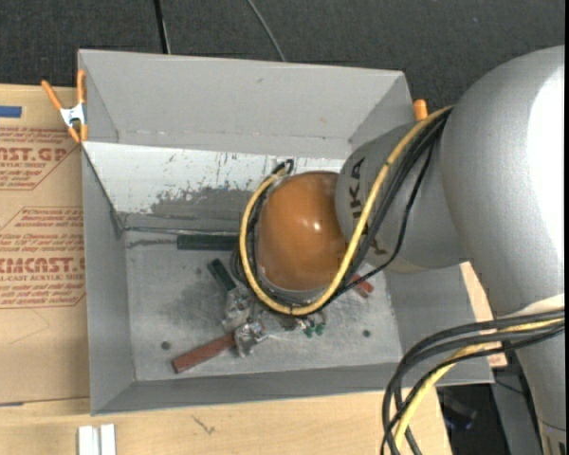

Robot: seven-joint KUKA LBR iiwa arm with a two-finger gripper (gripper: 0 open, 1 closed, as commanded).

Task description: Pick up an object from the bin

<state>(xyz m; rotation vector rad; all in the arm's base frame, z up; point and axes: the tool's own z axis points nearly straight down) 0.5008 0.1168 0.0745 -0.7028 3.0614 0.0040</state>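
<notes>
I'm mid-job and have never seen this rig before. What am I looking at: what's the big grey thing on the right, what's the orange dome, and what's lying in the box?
One camera looks down into a grey metal bin from above and slightly to one side. The big grey shape on the right is the robot arm, reaching in. The orange dome and the yellow and black cables are parts of the arm, at its wrist. The gripper hangs beneath the dome, low over a small heap of metallic bits near the bin's middle. Nearby on the floor lie a reddish-brown flat stick towards the front left, a dark green bar by the back wall, and a small green piece. This view does not let me tell whether anything is held.
</notes>
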